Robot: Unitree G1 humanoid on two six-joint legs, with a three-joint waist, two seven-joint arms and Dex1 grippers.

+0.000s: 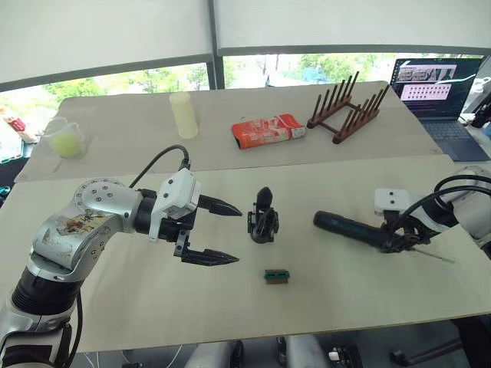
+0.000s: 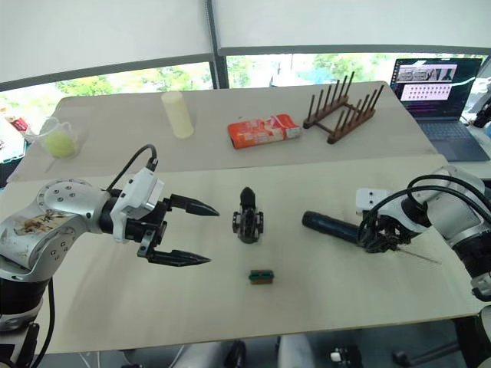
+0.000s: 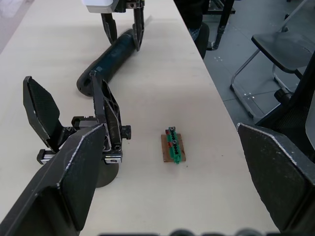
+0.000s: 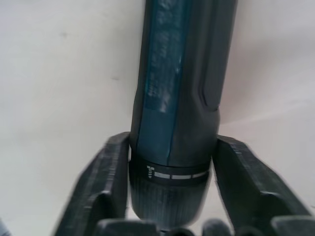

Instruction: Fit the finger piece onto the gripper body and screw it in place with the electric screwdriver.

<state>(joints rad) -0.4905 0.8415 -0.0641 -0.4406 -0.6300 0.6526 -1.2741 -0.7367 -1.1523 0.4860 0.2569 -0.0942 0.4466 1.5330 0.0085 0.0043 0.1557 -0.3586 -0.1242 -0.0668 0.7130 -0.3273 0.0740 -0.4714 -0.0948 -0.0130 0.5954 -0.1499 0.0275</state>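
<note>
Left gripper (image 1: 223, 231), white-cased with two black pointed fingers, spread wide and holding nothing, hovering over the pale bench (image 1: 138, 307), tips aimed toward the small black gripper body (image 1: 262, 218) just beside them. Gripper body upright near bench centre on a round dark base, one pointed black finger sticking up; in left wrist view (image 3: 93, 137) seen between the left gripper's own fingers, with two flat upright black plates on it. Cannot tell whether the finger piece is one of those plates or lies apart.

Small green-brown block (image 1: 276, 275) flat on the bench, near the gripper body on the robot's side, not touching it.

Long thick dark-bluish cylindrical electric screwdriver (image 1: 349, 228) lying on the bench to the right of the gripper body, well apart from it, butt end toward the body. Right gripper (image 2: 381, 234) closed around the screwdriver's bit end; in right wrist view both black fingers (image 4: 106, 182) pressed against the collar of the barrel (image 4: 179, 98). Thin metal bit (image 1: 433, 255) poking out past the gripper.

Far bench: pale yellow cylinder (image 1: 183, 114), red packet (image 1: 267, 130), brown wooden peg rack (image 1: 344, 112), clear measuring cup with a yellow-green ball (image 1: 66, 139), open laptop (image 1: 437, 84).
</note>
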